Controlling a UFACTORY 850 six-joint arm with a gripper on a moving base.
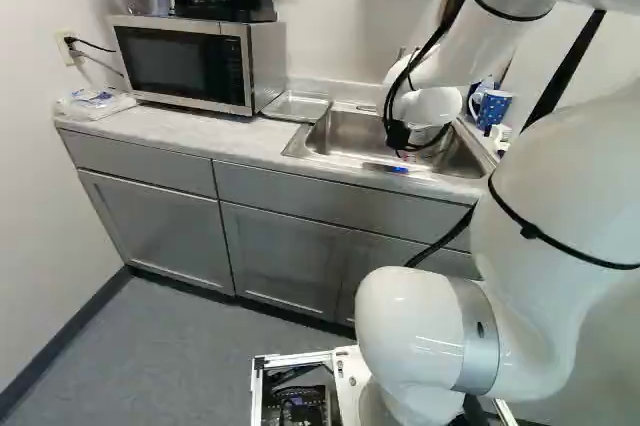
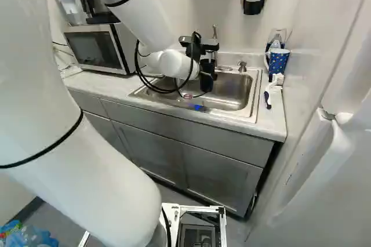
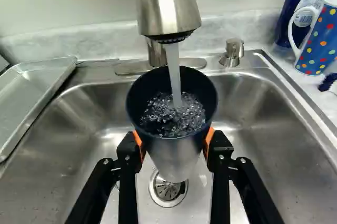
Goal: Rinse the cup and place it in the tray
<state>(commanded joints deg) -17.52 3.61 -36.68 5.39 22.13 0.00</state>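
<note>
Gripping dark cup (image 3: 172,149), hand (image 2: 206,72) parted cup-wide, orange pads (image 3: 209,139) touching

- left base view: behind the arm (image 1: 570,181), off its left, aimed ahead and kinda down
- right base view: same deal, off its right
- wrist view: way closer, tipped down into the sink (image 3: 79,129)
- all three share sink and mug (image 3: 318,40); both base ones get the microwave (image 1: 180,61)

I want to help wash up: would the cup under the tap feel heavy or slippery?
The cup probably feels heavier than when empty, since there's water inside. Its smooth, shiny side might be slippery, and tilting it could spill the water.
</note>
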